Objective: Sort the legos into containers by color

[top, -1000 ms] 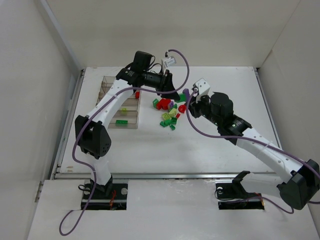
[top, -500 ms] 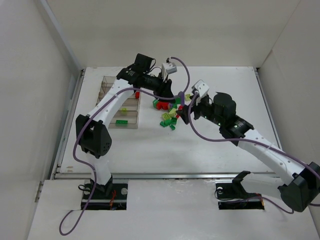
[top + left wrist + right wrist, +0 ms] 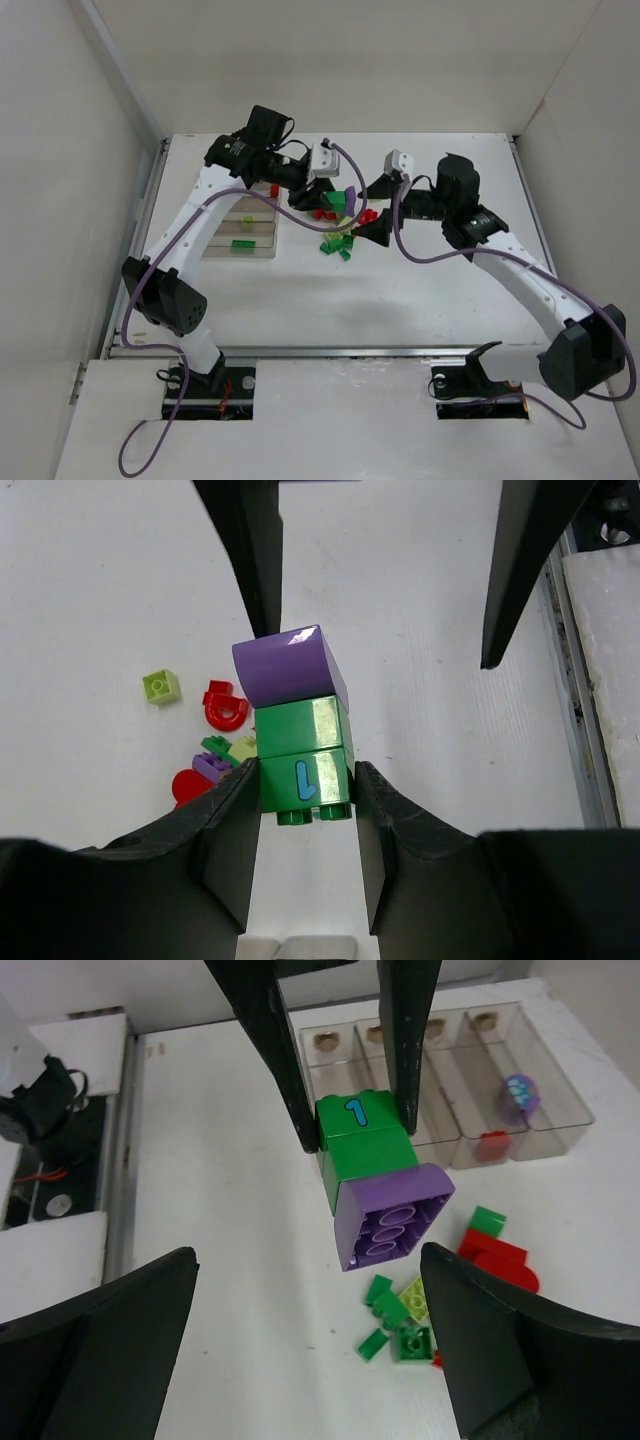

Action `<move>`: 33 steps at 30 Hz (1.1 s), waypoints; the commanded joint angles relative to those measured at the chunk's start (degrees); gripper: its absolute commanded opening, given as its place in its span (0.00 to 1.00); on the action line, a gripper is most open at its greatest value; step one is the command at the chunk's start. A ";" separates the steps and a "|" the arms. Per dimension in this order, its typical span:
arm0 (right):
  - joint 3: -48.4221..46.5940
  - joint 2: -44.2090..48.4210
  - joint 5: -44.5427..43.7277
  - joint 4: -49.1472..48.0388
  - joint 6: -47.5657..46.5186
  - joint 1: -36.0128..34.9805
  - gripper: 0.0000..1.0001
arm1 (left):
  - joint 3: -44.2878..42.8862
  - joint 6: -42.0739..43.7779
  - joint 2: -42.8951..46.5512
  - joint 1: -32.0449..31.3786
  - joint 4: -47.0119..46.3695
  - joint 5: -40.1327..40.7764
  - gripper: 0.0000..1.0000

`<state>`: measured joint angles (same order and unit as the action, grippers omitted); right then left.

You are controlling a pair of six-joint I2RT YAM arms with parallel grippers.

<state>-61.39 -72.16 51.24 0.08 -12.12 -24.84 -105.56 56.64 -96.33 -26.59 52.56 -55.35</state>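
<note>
My left gripper (image 3: 305, 772) is shut on a dark green brick (image 3: 303, 778) with a blue mark, and a purple brick (image 3: 288, 666) is stuck to its far end. In the top view this stack (image 3: 345, 198) hangs above the table, left gripper (image 3: 332, 198) on one side and right gripper (image 3: 373, 209) on the other. The right gripper (image 3: 310, 1258) stands wide open just short of the purple brick (image 3: 392, 1216), touching nothing. Loose legos (image 3: 340, 238) in red, green, lime and purple lie below. The clear tray (image 3: 222, 215) sits to the left.
The tray's compartments (image 3: 455, 1055) hold a red brick (image 3: 490, 1146) and a purplish piece (image 3: 520, 1093); the top view shows a green brick (image 3: 241, 243) and a lime one (image 3: 247, 220) in it. White walls enclose the table on three sides.
The right gripper has opened wide close to the stack. The left arm has swung its gripper, still holding the green and purple bricks, a little to the left.
</note>
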 commanded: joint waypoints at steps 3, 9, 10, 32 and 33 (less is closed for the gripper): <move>-5.66 -1.93 9.92 0.45 -1.85 -0.03 0.97 | -0.71 5.94 3.16 -1.62 3.52 -2.92 0.00; -7.96 -3.78 9.15 0.45 -1.85 -0.03 0.96 | -0.70 4.79 3.70 -1.62 4.13 -3.45 0.00; -8.57 -4.39 8.53 0.45 -1.85 -0.03 0.94 | -0.70 4.27 3.70 -2.23 4.13 -4.14 0.00; -12.79 -12.03 5.27 0.45 3.32 -2.76 0.00 | 0.35 -5.40 4.75 -2.24 -1.31 -5.48 0.00; -12.79 -12.04 4.75 0.45 3.33 -2.76 0.00 | 0.96 -5.40 4.75 -2.24 -1.84 -4.95 0.00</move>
<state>-71.29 -83.07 56.55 2.59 -10.70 -26.83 -105.36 52.10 -94.56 -27.99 52.05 -58.02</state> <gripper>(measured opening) 0.434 0.341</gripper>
